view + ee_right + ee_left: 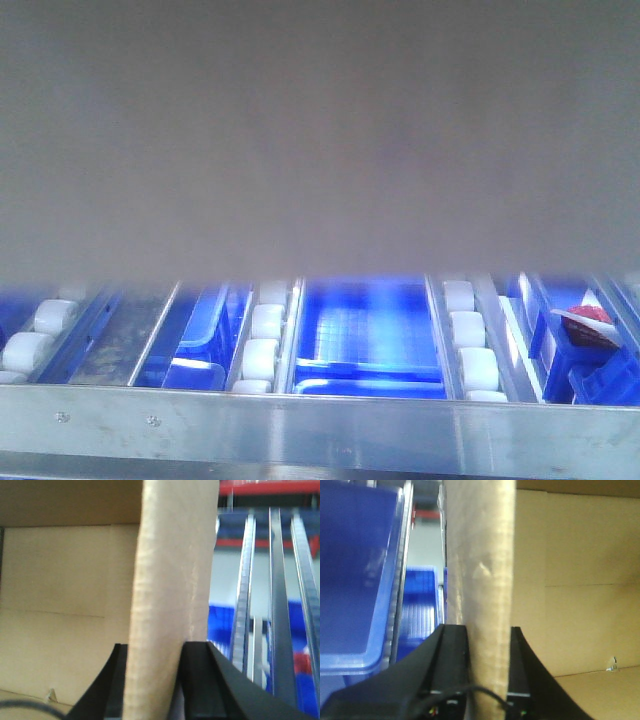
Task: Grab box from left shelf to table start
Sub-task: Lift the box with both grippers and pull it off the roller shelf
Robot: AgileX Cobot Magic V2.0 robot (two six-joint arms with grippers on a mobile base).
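The box [320, 130] fills the upper half of the front view as a blurred tan-grey face, held close to the camera above the left shelf [320, 430]. My left gripper [487, 635] is shut on the box's left wall [480, 570], one black finger outside and one inside. My right gripper [155, 650] is shut on the opposite wall [170, 580] in the same way. The box's bare cardboard interior [575, 580] shows in both wrist views. The table is out of view.
Below the box run the shelf's silver front rail, white rollers [262, 345] and blue bins [370, 330]. A red and white item [585, 325] lies in a bin at the right. A blue bin [355, 570] is close by the left gripper; metal rails [277, 605] run past the right one.
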